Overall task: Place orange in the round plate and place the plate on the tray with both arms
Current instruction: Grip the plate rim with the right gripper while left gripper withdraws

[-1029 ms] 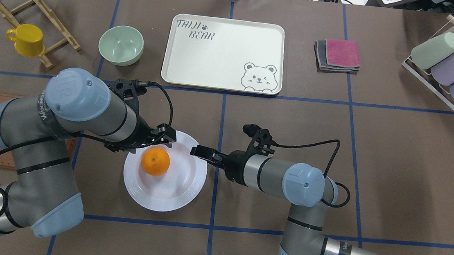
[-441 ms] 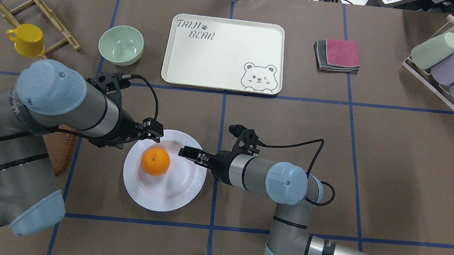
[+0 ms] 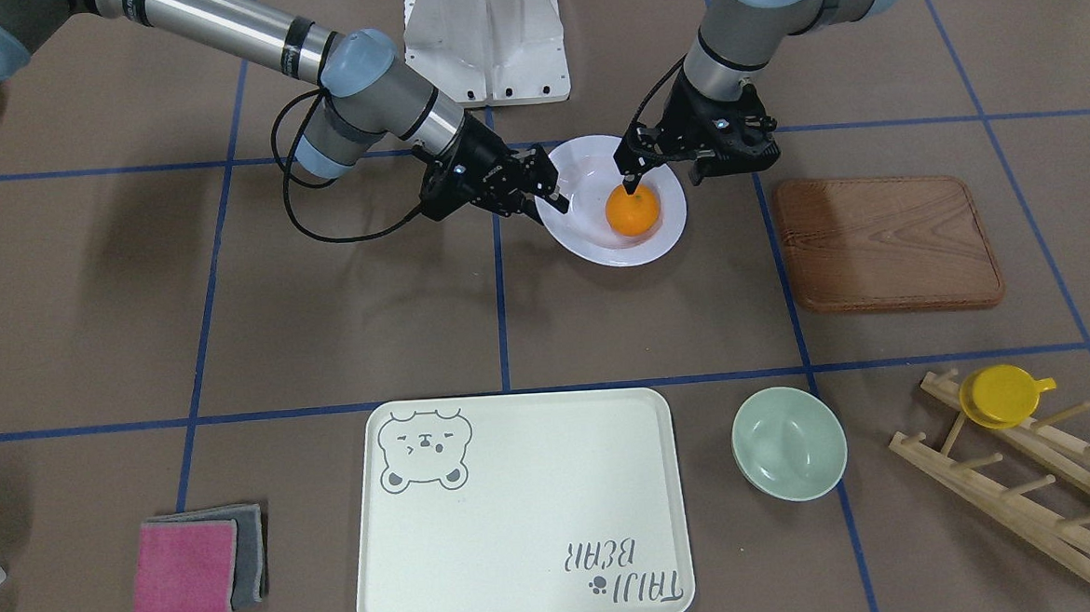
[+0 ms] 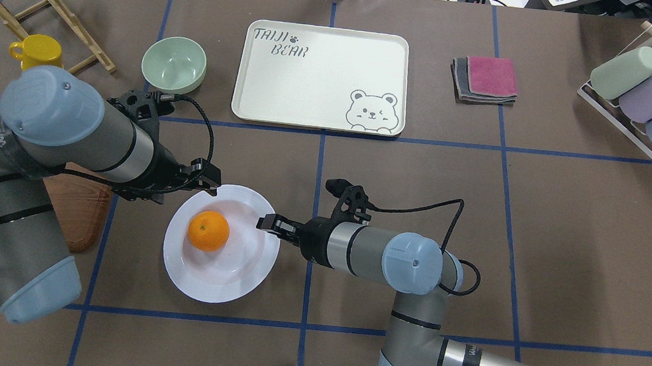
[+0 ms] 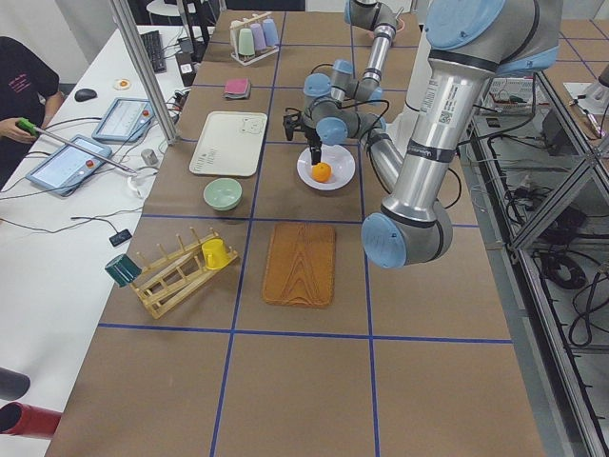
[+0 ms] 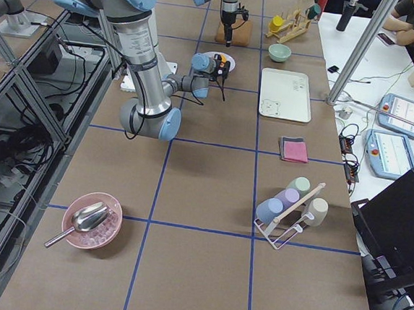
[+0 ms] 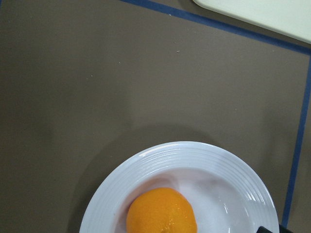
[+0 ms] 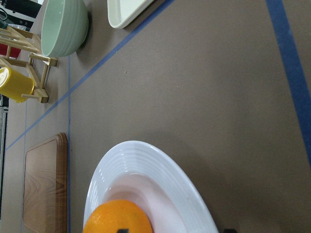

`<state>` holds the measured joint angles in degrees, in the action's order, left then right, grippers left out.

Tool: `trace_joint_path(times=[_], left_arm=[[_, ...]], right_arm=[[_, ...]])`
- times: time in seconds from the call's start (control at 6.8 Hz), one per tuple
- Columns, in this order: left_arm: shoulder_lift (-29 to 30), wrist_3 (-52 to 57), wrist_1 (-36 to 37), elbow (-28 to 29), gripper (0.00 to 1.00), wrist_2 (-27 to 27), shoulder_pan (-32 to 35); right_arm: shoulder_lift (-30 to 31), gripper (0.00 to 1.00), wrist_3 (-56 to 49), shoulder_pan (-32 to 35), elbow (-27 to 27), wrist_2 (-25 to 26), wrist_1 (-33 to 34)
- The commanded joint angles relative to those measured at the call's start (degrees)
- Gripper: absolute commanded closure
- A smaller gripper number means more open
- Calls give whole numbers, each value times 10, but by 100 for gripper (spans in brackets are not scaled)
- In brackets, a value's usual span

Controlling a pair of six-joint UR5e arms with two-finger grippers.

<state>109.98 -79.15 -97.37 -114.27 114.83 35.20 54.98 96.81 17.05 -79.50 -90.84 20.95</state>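
Observation:
The orange [image 4: 208, 230] [image 3: 632, 210] lies in the white round plate [image 4: 235, 275] [image 3: 588, 238], left of its middle. The plate rests on the table, near of the cream tray [image 4: 311, 87] [image 3: 519, 531], which has nothing on it. My left gripper [image 4: 211, 178] [image 3: 660, 181] hangs open over the plate's far-left rim, just above the orange, holding nothing. My right gripper [image 4: 263, 223] [image 3: 553, 194] is at the plate's right rim. In the right wrist view its dark fingertips stand apart at the bottom edge, one on each side of the rim [image 8: 146, 155].
A pale green bowl [image 4: 173, 65] sits left of the tray. A wooden board [image 4: 79, 208] lies left of the plate, partly under my left arm. A yellow cup [image 4: 36, 51] hangs on a wooden rack; folded cloths [image 4: 485, 79] and a rack of cups [image 4: 641, 87] are far right.
The plate with the orange has slid a little to the left. My left arm has drawn back leftwards. My right gripper has moved in to the plate's right rim.

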Motion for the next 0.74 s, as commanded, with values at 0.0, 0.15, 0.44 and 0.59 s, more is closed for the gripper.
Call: trace_joint_path(times=[0.0,0.15,0.44,0.59], left_arm=[[-2,10,2,-1,2,11,15],[-3,12,2,-2,2,35,41],[-49,125,14,-29,2,61,98],[-76,199,14,-38,2,61,137]], right_arm=[[-1,100,15,2,-6,-1,-28],[-1,100,17,2,-6,0,-29],[-1,100,62,10,-6,14,-79],[-1,100,91,25,-5,42,-120]])
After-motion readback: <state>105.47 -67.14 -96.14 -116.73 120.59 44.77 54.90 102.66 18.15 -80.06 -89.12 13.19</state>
